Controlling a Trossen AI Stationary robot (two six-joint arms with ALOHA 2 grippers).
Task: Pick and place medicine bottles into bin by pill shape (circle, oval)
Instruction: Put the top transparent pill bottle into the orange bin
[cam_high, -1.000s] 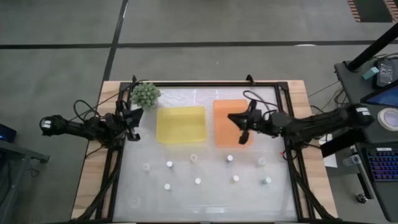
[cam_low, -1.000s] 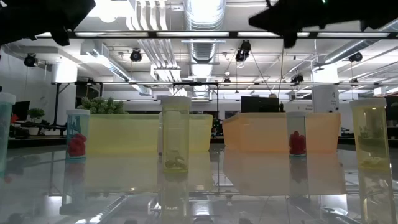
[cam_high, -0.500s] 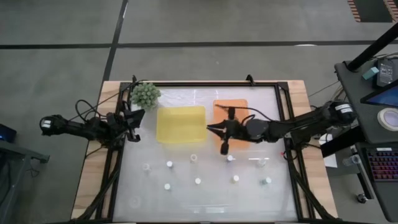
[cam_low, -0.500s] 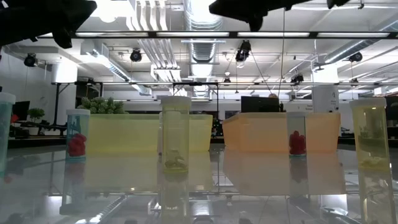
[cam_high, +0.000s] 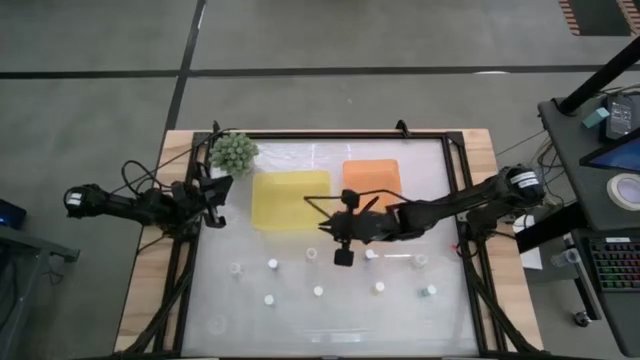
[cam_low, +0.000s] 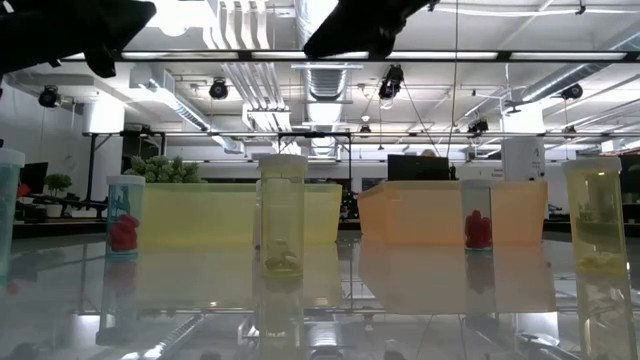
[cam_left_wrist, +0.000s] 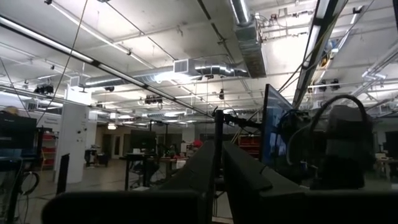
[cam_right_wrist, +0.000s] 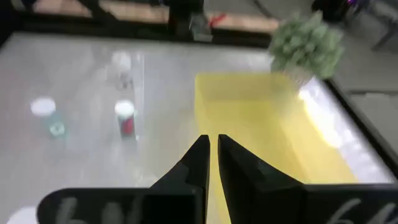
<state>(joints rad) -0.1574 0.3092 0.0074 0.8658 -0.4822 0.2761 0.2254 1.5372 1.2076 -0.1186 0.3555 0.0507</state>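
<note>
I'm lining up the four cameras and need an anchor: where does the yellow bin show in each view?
High view: yellow bin left of centre, beside the orange bin.
Low view: the bin is the pale yellow wall left of centre, behind the bottles.
Left wrist view: not in it.
Right wrist view: fills the middle and right.
Shared landmark: the green plant by the bin's corner.

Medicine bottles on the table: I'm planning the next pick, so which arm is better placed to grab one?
Right. The right gripper hangs over the table's middle, beside a medicine bottle in the back row. The left gripper waits at the table's left edge, farther from every bottle.
</note>
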